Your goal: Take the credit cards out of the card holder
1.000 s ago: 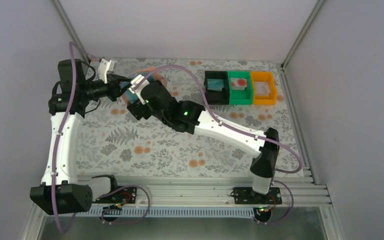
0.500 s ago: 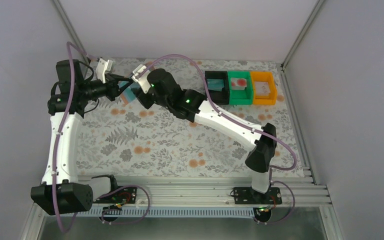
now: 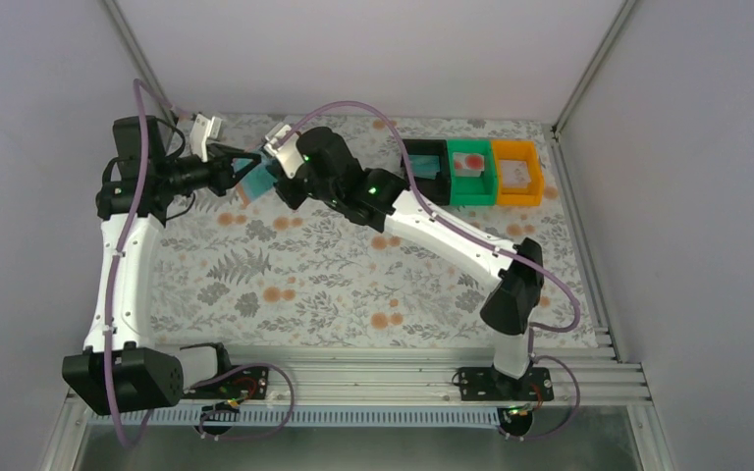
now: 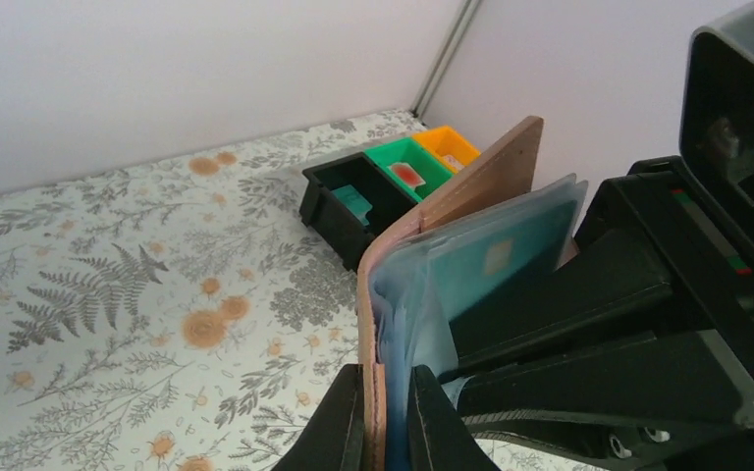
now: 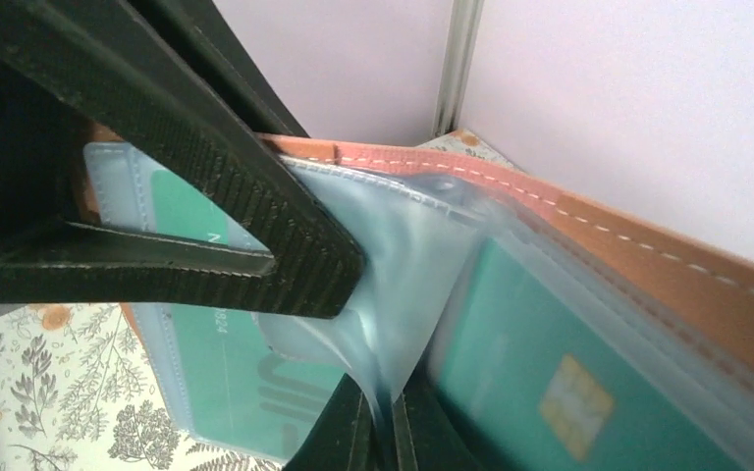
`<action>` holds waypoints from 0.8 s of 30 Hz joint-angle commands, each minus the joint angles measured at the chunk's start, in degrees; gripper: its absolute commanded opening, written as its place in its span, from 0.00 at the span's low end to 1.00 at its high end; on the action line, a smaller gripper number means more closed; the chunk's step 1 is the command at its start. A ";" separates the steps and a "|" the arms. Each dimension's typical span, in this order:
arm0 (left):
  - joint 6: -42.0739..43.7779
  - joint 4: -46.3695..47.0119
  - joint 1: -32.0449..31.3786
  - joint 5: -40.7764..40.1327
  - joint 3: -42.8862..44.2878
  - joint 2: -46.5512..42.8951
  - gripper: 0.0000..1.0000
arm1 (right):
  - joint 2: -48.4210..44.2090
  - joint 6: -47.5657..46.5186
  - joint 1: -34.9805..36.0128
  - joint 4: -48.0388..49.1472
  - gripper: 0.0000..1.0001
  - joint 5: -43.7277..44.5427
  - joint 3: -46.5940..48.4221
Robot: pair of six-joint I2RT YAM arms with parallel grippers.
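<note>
The card holder, salmon-tan outside with clear bluish sleeves, is held up above the back left of the table. My left gripper is shut on its folded spine, and the tan cover stands upright. My right gripper is shut on a clear sleeve that is pulled out from the holder. A teal credit card with a gold chip sits in one sleeve and another teal card in a sleeve behind. A left finger crosses the right wrist view.
Three small bins stand in a row at the back right: black with a teal card, green with a white, red-marked card, orange with a whitish card. The right arm's body fills the left wrist view's right side.
My right gripper has gone from open to shut, now pinching the sleeve. Its arm has moved back a little at the holder. The left gripper has kept its grip.
</note>
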 commanded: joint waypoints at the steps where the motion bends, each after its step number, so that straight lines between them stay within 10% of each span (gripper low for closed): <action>1: 0.29 -0.16 -0.57 8.41 0.72 -0.35 0.03 | -0.75 1.48 -2.29 1.89 0.04 -3.85 -0.74; 5: 1.94 -0.59 -0.56 12.14 -0.24 -1.40 0.57 | -6.46 3.75 -5.54 4.57 0.04 -13.53 -7.05; 8: 3.03 -0.81 -0.55 14.09 -1.21 -1.84 0.78 | -10.86 4.22 -7.18 6.92 0.04 -18.87 -11.10; 18: 5.29 -1.44 -0.56 16.68 -3.27 -2.43 0.78 | -14.76 5.18 -9.31 7.27 0.04 -27.63 -11.12; 24: 5.14 -1.49 -0.56 17.11 -3.05 -3.76 0.26 | -16.11 6.57 -10.82 7.96 0.04 -33.00 -12.60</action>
